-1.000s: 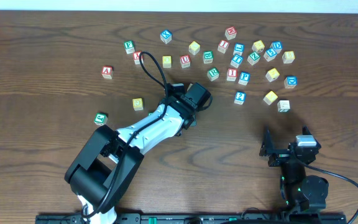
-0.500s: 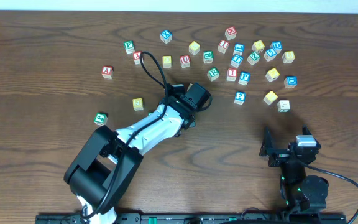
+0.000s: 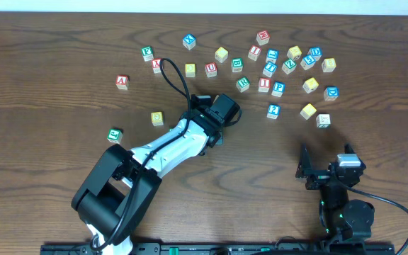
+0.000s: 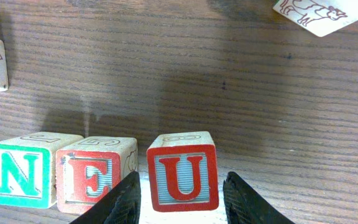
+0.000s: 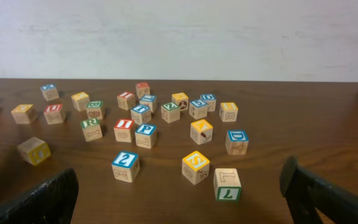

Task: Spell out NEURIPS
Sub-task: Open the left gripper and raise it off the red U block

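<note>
Nothing moved, red U cube upright

Dark wood-grain table.
- Row on it: green N cube touching red E cube; red U cube just beside E, narrow gap.
- Far side: loose scatter of lettered cubes. Green R cube, red I cube, blue P cube close in line. Yellow S cube and blue D cube nearby.
- Left part: red A cube, yellow-faced cube, green-faced cube, well apart.
</note>
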